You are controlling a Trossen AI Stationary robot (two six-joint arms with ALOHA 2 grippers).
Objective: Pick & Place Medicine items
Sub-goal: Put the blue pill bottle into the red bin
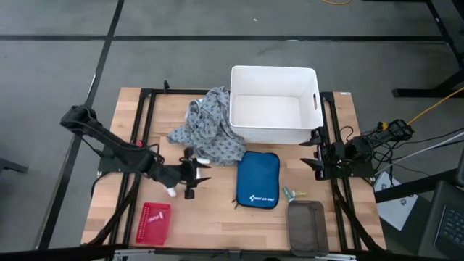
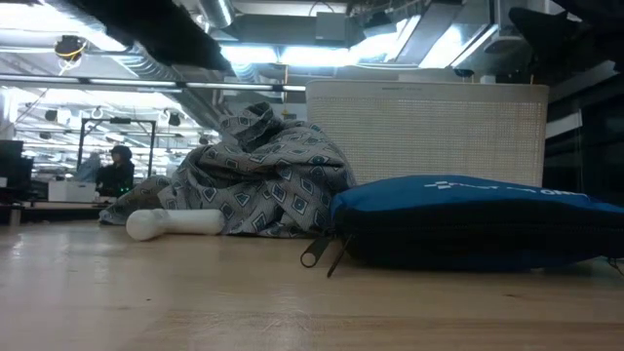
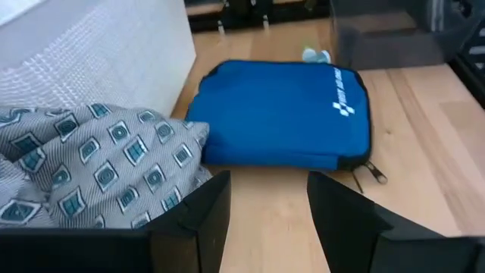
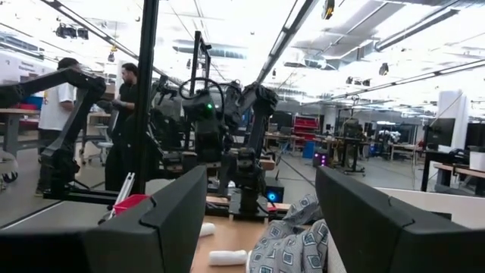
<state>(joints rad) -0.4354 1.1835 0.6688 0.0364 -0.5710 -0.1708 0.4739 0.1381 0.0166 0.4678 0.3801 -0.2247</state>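
Two dark, near-black jointed arms. Left arm (image 1: pixel 109 148): slim matte links, bulkier joint housings, ending in left pincer (image 1: pixel 194 174) with two flat, blocky black fingers (image 3: pixel 193 224). Right arm (image 1: pixel 362 151): same dark build, black cables looped around its wrist; right pincer (image 4: pixel 261 220) fingers broad, angular, matte black.

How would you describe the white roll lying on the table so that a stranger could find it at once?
Start at the big white bin at the table's far edge, then move to the crumpled grey patterned cloth beside it. The white roll lies on the bare wood at the cloth's edge, near the left gripper. It is one of the small, plain white cylinders there, lying on its side.
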